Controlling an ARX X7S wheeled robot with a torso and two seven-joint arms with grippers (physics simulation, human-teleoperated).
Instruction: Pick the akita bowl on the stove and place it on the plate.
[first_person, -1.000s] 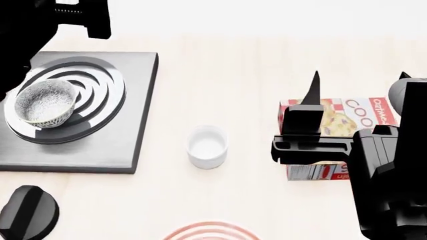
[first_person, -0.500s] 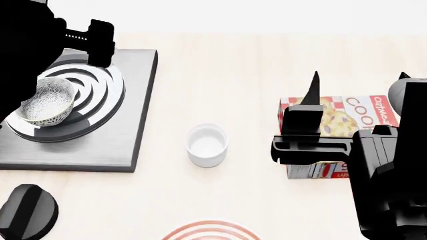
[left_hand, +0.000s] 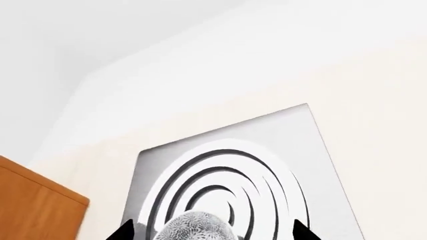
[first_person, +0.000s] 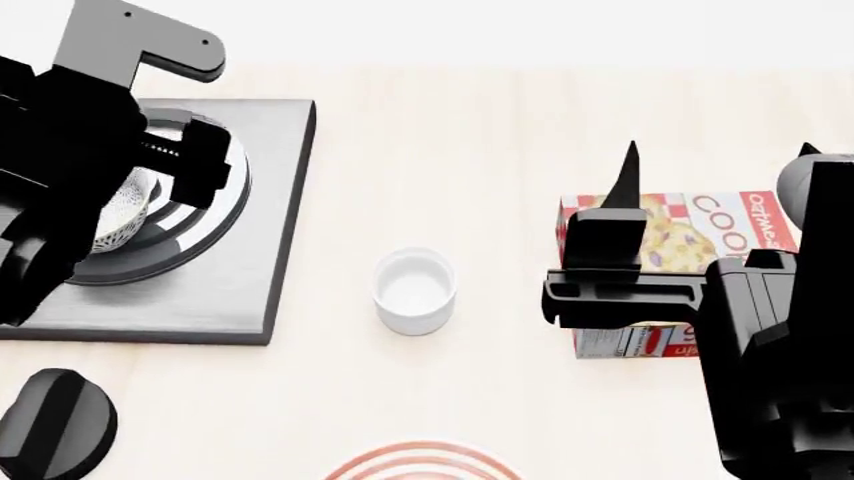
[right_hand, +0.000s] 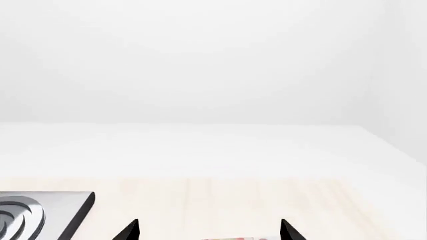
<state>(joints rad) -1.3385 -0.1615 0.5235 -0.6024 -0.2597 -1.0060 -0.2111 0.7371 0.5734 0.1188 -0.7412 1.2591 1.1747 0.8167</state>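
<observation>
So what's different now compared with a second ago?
The left gripper has come down over the akita bowl on the stove, its open fingertips either side of the bowl; nothing is gripped yet. The right gripper, white cup and plate stayed put.

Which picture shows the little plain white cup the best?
The head view. There the white cup sits whole and uncovered on the pale table, between the stove and the cookie box. The left wrist view shows only the stove and the speckled bowl, no cup. The right wrist view misses it too.
</observation>
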